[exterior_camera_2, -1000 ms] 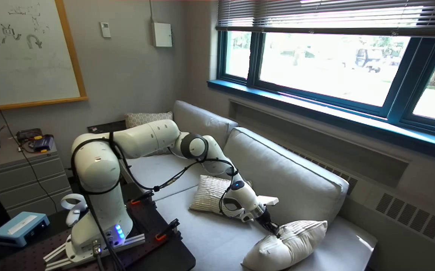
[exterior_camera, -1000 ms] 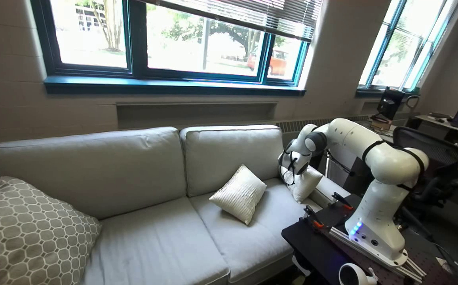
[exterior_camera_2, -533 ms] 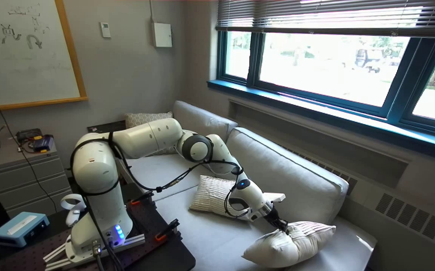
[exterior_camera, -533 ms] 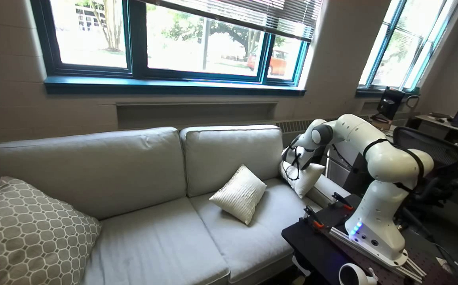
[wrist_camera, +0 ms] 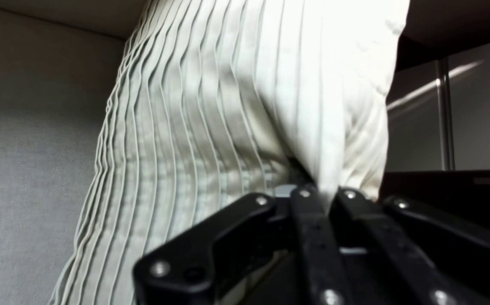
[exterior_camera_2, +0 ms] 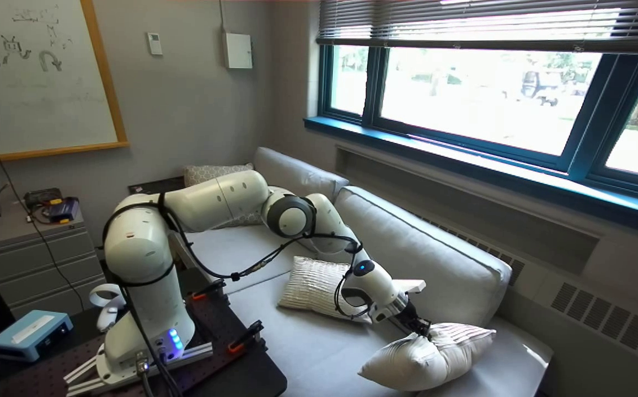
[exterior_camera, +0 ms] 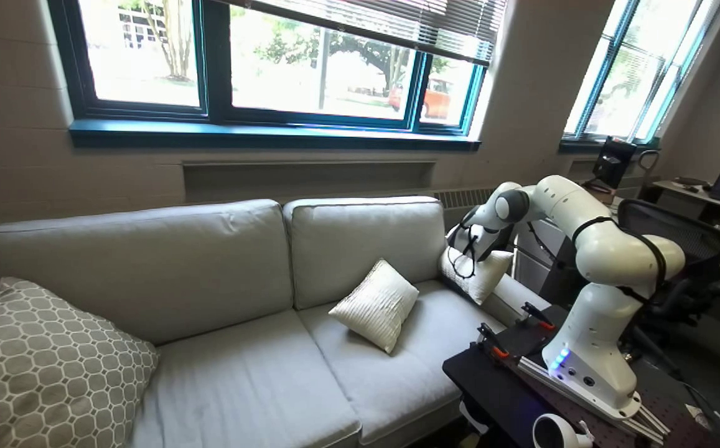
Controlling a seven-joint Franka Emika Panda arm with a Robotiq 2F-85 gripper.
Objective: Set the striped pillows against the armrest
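Observation:
Two striped pillows show, both cream with ribbed fabric. One striped pillow (exterior_camera_2: 426, 364) is at the sofa's end near the armrest (exterior_camera: 517, 300). My gripper (exterior_camera_2: 422, 328) is shut on a pinched fold of its upper side. The wrist view has this ribbed cloth (wrist_camera: 177, 140) running in between the black fingers of the gripper (wrist_camera: 327, 195). In an exterior view the arm partly covers the held pillow (exterior_camera: 484, 280), and whether it touches the armrest or seat I cannot tell. The second striped pillow (exterior_camera: 375, 306) leans on its corner against the back cushion, apart from the gripper.
A large lattice-patterned pillow (exterior_camera: 55, 367) lies at the sofa's far end. Tall back cushions (exterior_camera: 366, 242) line the wall side. The arm's dark table (exterior_camera: 490, 379), with orange-tipped clamps (exterior_camera: 498, 348), stands close to the seat's front.
My gripper has moved up and toward the armrest end, still pinching the pillow. The held pillow has risen a little and shifted with it. The second striped pillow stays put.

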